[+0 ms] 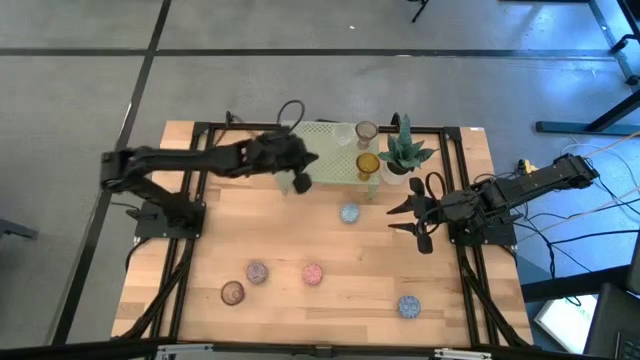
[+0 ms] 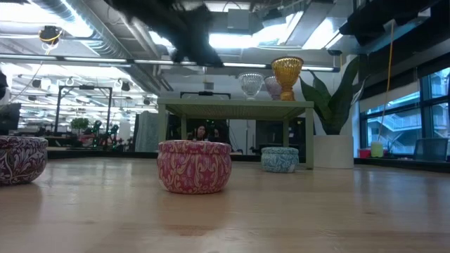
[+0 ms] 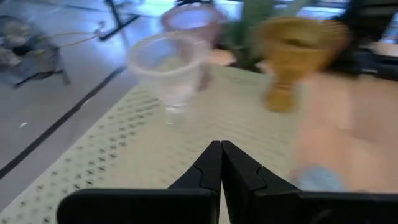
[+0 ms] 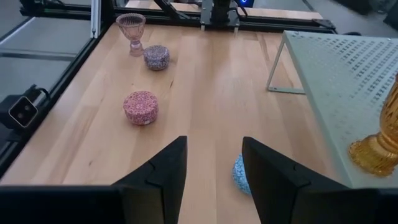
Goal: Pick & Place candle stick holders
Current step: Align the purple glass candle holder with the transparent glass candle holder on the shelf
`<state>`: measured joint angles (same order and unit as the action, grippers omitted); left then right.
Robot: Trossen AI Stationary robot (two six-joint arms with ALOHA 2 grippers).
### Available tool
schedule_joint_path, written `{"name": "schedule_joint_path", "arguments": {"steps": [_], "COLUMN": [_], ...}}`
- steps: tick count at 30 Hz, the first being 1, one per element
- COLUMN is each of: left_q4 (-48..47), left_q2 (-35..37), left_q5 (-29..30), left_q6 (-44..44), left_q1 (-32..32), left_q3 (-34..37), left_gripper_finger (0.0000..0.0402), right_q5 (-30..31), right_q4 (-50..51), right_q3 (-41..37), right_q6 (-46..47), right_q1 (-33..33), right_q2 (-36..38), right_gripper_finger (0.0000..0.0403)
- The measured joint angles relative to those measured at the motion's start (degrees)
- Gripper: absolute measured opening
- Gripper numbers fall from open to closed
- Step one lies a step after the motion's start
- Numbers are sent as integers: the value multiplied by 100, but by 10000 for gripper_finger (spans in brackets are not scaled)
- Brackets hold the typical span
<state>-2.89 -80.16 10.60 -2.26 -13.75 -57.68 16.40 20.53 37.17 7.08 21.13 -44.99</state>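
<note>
Three holders stand on the pale green stand (image 1: 330, 165): a clear one (image 3: 171, 65), a mauve one (image 1: 366, 131) and an amber one (image 1: 368, 165). On the table stand a blue holder (image 1: 349, 213), a purple one (image 1: 257, 272), a pink one (image 1: 313, 273), a brownish stemmed one (image 1: 232, 292) and another blue one (image 1: 408, 306). My left gripper (image 3: 221, 144) is shut and empty above the stand's left part (image 1: 308, 160), short of the clear holder. My right gripper (image 4: 214, 149) is open and empty at the table's right (image 1: 400, 220), right of the first blue holder (image 4: 239, 174).
The spiky green potted plant (image 1: 405, 152) stands at the stand's right end, close to the amber holder and just beyond my right gripper. The stand's legs rest on the table at the far middle. A black frame (image 1: 200, 130) runs round the table's edges.
</note>
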Motion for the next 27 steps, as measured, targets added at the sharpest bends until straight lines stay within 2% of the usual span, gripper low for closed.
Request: {"name": "schedule_joint_path", "arguments": {"steps": [4,10,14,20,27], "left_q4": [-225,39,337,442,512], "left_q2": [814,1608,1880,1935,1692], "left_q5": [204,1355,1847,1808,1422], "left_q6": [-41,-734,-1250,-1783,-1821], "left_q1": [794,2326,3216,3942,4022], "left_q3": [484,1720,2347,2562,2564], "left_gripper_finger": [4,2,1,9,23], "right_q5": [1,2,59,202,203], "right_q4": [-17,-313,-767,-1676,-2925], "right_q3": [0,0,0,0,0], "right_q6": [12,0,-7,-558,-840], "right_q1": [2,0,0,-19,-238], "right_q2": [-2,-177,-390,-810,-1362], "right_gripper_finger": [159,159,159,159,159]}}
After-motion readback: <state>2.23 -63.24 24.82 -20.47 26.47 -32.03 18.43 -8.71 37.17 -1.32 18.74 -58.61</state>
